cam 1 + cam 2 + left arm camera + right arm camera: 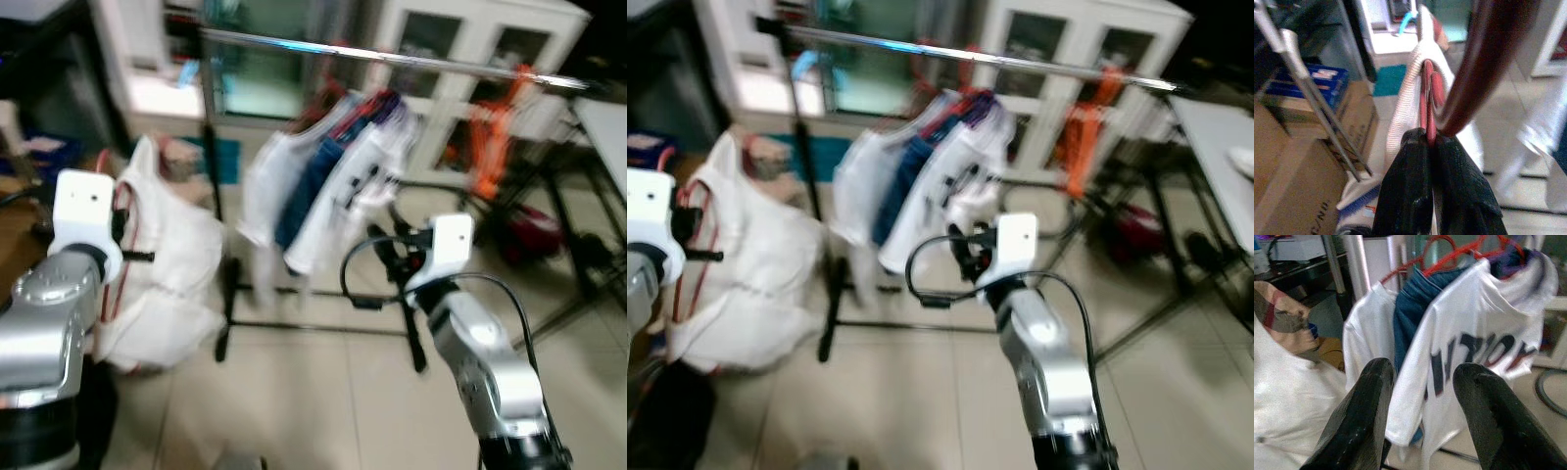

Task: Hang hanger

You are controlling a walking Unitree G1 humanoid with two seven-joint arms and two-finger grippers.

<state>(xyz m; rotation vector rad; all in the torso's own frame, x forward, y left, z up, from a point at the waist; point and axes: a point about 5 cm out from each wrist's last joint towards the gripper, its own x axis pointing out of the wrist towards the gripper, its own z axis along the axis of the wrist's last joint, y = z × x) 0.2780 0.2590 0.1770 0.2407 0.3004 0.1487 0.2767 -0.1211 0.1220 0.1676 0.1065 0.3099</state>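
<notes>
My left gripper [1431,142] is shut on a red hanger [1426,93] that carries a white shirt [171,264], held up at the left in front of the clothes rack. The rack's silver rail [392,57] runs across the top, with white and blue garments [323,186] hanging from red hangers [1442,252]. My right gripper [1422,377] is open and empty, raised at the right and pointing at the hung white shirt with dark lettering [1474,352]. The head views are blurred.
White cabinets [470,59] with glass doors stand behind the rack. An orange item [495,127] hangs at the rail's right end. Cardboard boxes [1298,166] sit at my left. The rack's black base bars [313,328] lie on the tiled floor [323,411].
</notes>
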